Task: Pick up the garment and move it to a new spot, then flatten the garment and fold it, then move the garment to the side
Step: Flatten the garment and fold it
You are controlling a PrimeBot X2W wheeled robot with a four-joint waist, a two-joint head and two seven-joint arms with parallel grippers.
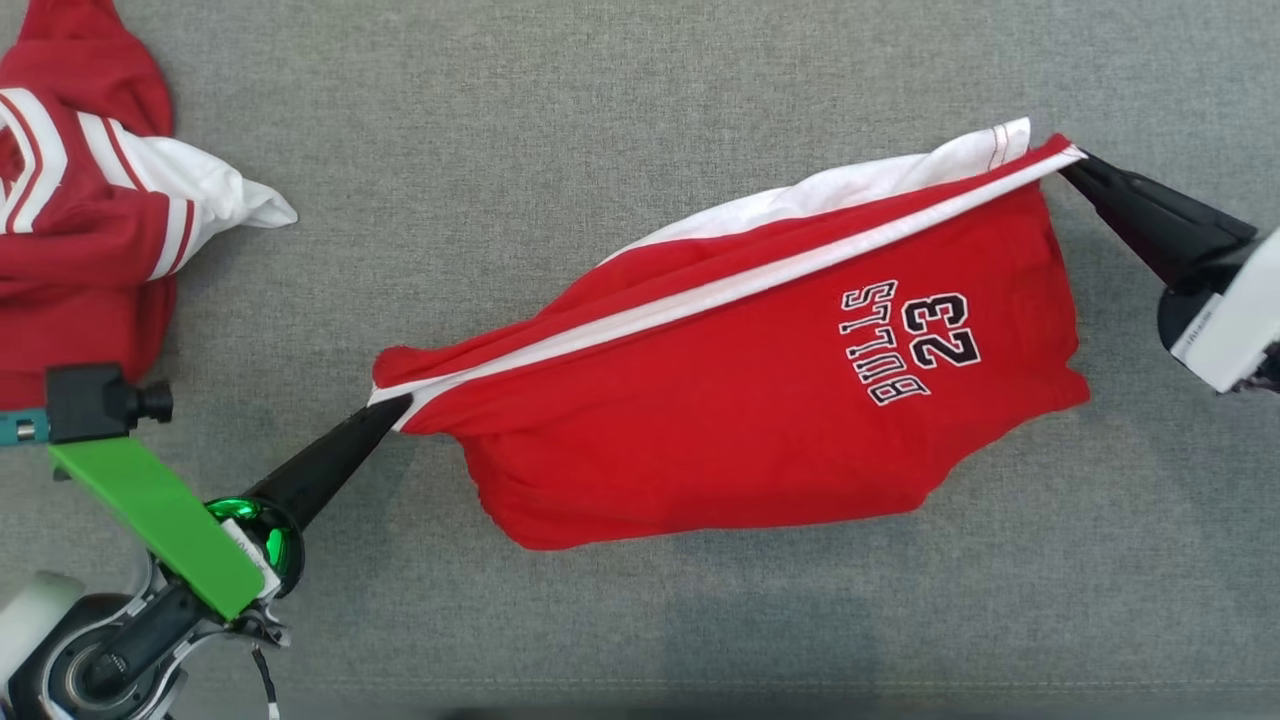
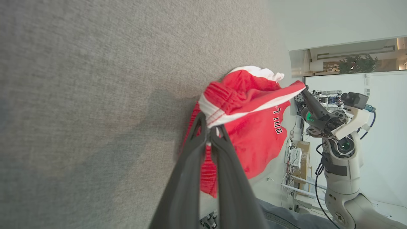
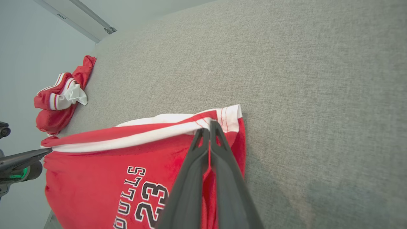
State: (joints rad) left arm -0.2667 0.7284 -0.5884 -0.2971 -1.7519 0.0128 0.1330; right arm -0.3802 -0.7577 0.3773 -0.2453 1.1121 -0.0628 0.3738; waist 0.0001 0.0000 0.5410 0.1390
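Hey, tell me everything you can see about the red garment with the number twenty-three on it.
The red garment looks like soft knit cloth, with a white band along its top edge and black-and-white BULLS 23 lettering. It is stretched between both grippers: the left gripper pinches one end of the band and the right gripper pinches the other. The body sags loose and wrinkled, resting mostly on the grey surface.

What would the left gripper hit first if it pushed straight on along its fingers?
The red garment itself: the left gripper is shut on its white-striped corner, with more cloth likely ahead.
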